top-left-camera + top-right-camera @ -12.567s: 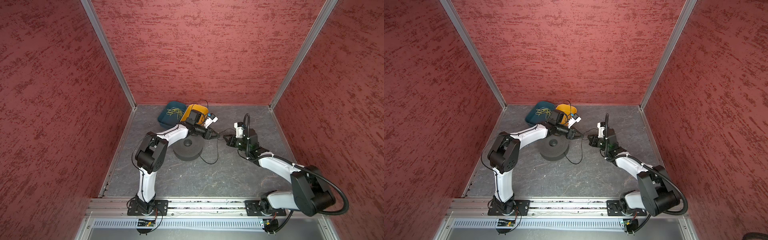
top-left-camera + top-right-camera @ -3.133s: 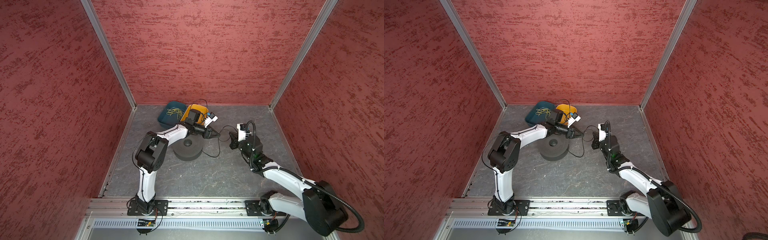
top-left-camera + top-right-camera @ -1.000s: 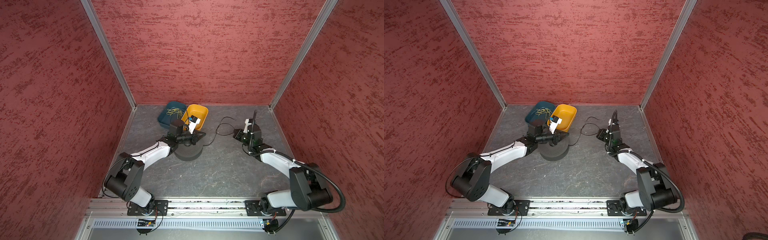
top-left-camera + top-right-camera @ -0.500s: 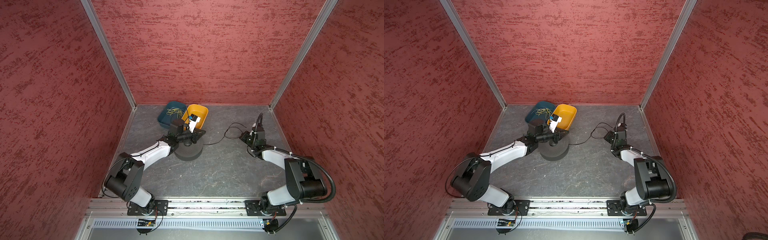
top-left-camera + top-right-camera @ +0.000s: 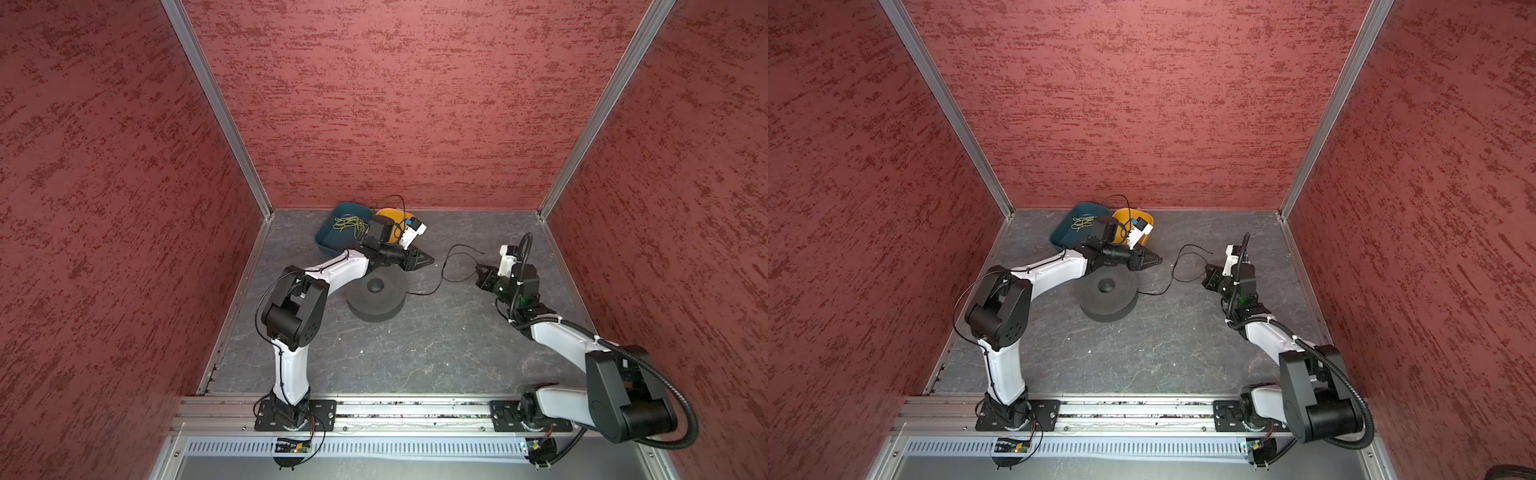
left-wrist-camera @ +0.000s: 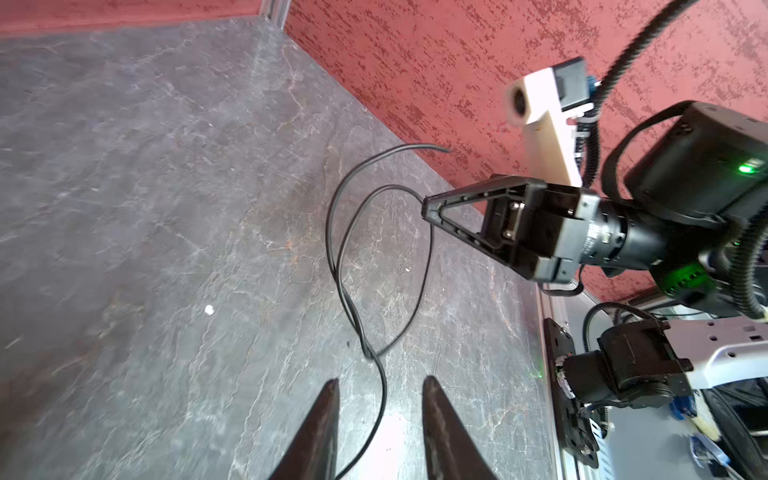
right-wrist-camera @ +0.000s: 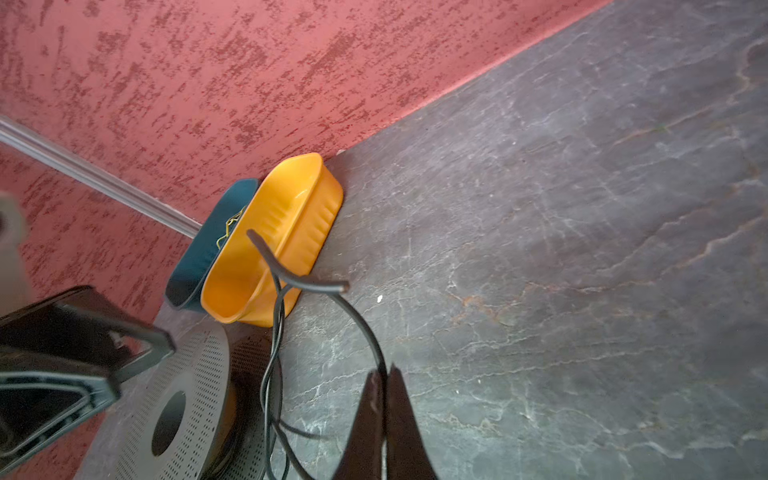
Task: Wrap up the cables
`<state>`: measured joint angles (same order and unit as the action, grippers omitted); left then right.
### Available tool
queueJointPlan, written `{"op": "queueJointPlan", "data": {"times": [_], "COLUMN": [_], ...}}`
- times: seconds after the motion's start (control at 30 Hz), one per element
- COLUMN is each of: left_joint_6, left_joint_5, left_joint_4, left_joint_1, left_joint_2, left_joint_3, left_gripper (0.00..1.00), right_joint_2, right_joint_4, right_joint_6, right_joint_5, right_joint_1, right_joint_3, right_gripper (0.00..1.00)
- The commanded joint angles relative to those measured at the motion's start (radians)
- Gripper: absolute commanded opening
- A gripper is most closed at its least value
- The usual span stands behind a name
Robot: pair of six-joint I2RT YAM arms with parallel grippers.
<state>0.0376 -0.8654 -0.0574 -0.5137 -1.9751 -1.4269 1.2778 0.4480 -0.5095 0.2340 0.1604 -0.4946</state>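
The cables are one thin black cord [image 5: 443,266] [image 5: 1174,266]. It leaves the black perforated spool [image 5: 376,297] [image 5: 1108,297] and loops slack across the floor to the right. My right gripper [image 5: 482,272] [image 7: 384,370] is shut on the cord [image 7: 365,328] near its free end. My left gripper [image 5: 424,261] [image 6: 380,380] hovers just right of the spool and is open. The cord [image 6: 383,380] runs below its fingers without being pinched. In the left wrist view the right gripper [image 6: 428,208] holds the loop above the floor.
A blue tray [image 5: 328,243] with yellow-green strands and an orange tray [image 5: 390,214] sit at the back wall behind the spool. Red walls close in three sides. A metal rail [image 5: 415,409] with the arm bases runs along the front.
The left arm has raised its elbow, reached right past the spool and opened its jaws. The right gripper is still shut on the cord, which still hangs in a slack loop.
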Motion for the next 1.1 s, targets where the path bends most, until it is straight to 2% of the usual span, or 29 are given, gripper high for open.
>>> {"op": "queueJointPlan", "data": {"times": [0.0, 0.1, 0.37, 0.57, 0.7, 0.97, 1.07], "left_joint_6": [-0.061, -0.067, -0.088, -0.078, -0.068, -0.045, -0.036], "left_joint_5": [-0.042, -0.005, 0.009, 0.015, 0.017, 0.032, 0.067], "left_joint_4": [-0.129, -0.165, -0.213, -0.196, -0.182, -0.161, -0.146], "left_joint_1": [-0.029, -0.038, -0.05, -0.049, -0.049, -0.042, -0.04], "left_joint_2": [-0.05, -0.088, -0.138, -0.147, -0.147, -0.132, -0.111], "left_joint_3": [-0.064, -0.098, -0.132, -0.127, -0.125, -0.113, -0.095], "left_gripper": [0.35, 0.35, 0.35, 0.3, 0.23, 0.02, 0.0], "right_joint_2": [-0.026, -0.036, -0.035, -0.034, -0.035, -0.031, -0.026], "right_joint_4": [0.059, 0.059, 0.06, 0.06, 0.057, 0.056, 0.057], "right_joint_6": [0.041, 0.049, 0.051, 0.049, 0.049, 0.052, 0.049], "right_joint_5": [0.016, 0.007, -0.002, -0.005, -0.01, -0.021, -0.022], "right_joint_1": [0.018, 0.03, 0.044, 0.05, 0.054, 0.056, 0.057], "right_joint_3": [0.014, 0.017, 0.014, 0.014, 0.013, 0.014, 0.011], "right_gripper": [0.0, 0.0, 0.0, 0.0, 0.0, 0.0, 0.0]}}
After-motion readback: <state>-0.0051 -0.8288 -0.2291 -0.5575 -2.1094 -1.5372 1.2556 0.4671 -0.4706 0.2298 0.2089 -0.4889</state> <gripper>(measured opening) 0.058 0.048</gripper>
